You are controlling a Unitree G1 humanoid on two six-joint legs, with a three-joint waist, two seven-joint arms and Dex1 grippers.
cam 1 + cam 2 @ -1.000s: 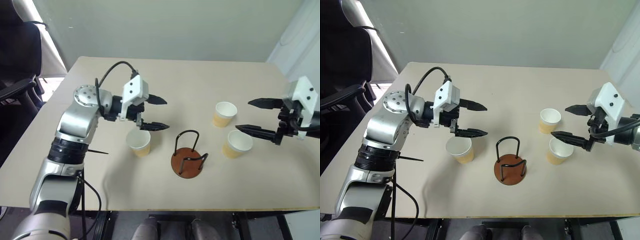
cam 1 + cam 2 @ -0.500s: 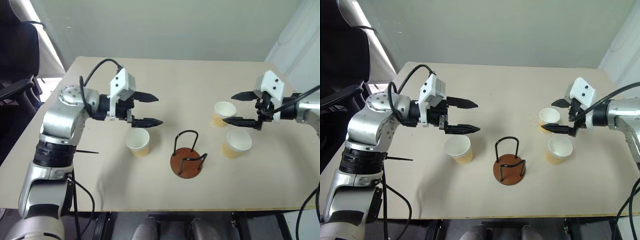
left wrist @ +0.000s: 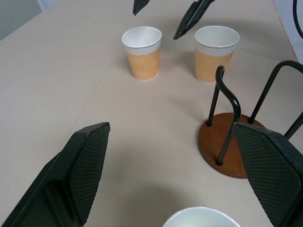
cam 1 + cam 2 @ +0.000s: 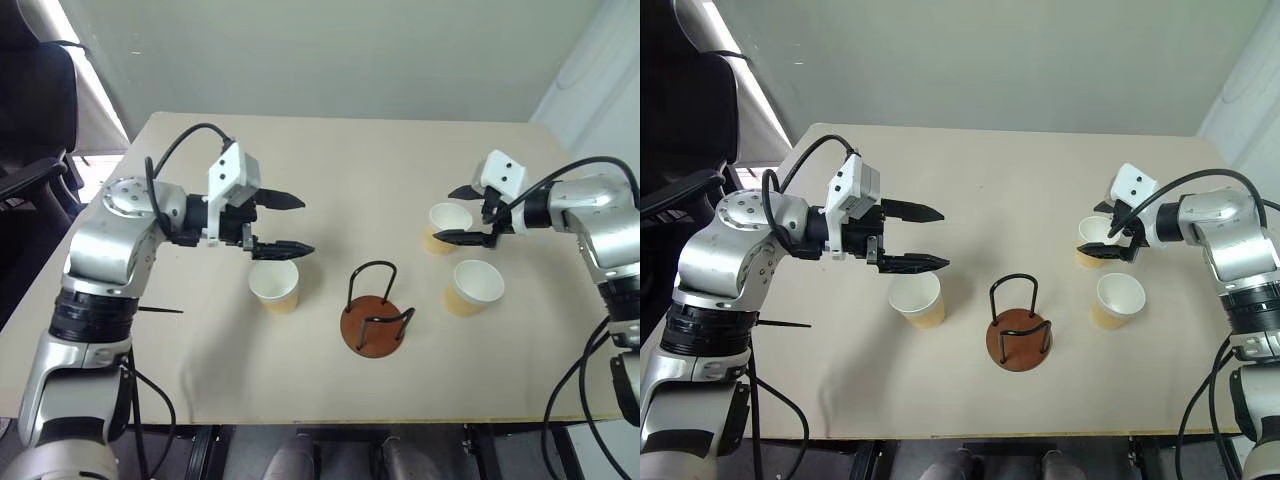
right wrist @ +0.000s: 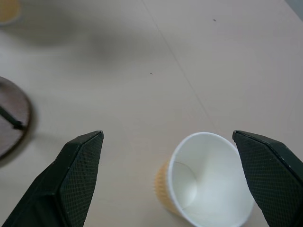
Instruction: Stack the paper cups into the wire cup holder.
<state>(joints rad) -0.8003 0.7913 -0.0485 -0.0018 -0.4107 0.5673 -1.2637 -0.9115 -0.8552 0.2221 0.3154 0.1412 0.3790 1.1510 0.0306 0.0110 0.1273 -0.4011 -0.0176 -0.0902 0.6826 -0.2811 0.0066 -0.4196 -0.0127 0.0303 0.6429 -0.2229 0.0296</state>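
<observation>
The table (image 4: 400,160) carries three paper cups and the wire cup holder (image 4: 376,318). All three cups stand upright, mouths up, and none is in the holder.

**Wire cup holder.** It stands near the table's front centre – a reddish-brown disc base with black wire loops rising from it. The space inside the loops holds no cup.

**Cups.**
- The left cup (image 4: 275,286) stands just to the left of the holder, apart from it.
- The far right cup (image 4: 447,226) stands to the right of the holder and further back.
- The near right cup (image 4: 472,286) stands in front of the far right cup, close to it but not touching.

**Left gripper** (image 4: 287,224). The fingers are spread wide and hold nothing. The gripper points toward the robot's right and hangs above the table, just behind the left cup. The lower finger sits above that cup's far rim; contact cannot be confirmed.

**Right gripper** (image 4: 455,214). The fingers are spread wide and hold nothing. The gripper points toward the robot's left and slightly down, at the far right cup. In the head views one finger lies behind the cup and the other crosses in front of its rim – the cup sits between them, ungripped.
</observation>
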